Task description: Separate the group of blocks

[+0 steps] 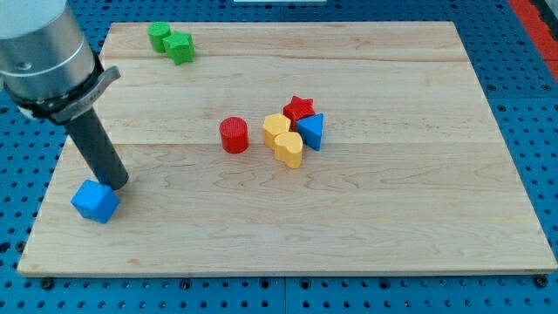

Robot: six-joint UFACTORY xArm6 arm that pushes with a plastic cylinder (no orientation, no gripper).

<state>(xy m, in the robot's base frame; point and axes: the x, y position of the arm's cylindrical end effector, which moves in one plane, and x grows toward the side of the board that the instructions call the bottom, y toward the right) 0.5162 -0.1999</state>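
Blocks are spread over a pale wooden tabletop [392,227] made of long planks, which rests on a blue perforated base [523,96]. No containers are seen; every block lies directly on the wood. Right of the frame's centre a tight group is formed by a red star block [299,107], a blue triangular block [313,131], a yellow block [276,127] and a yellow heart-shaped block [289,148], all touching or just beside one another. A red cylinder block [234,135] stands just left of that group, apart from it. In the upper left of the frame two green blocks [171,41] are seen touching each other. At the lower left a blue cube block [95,201] lies near the board's edge. No jaws are carried by the end effector, so no open or closed state applies: it is a plain dark rod, and my tip [116,186] is placed against the blue cube's upper right side, well apart from the central group.
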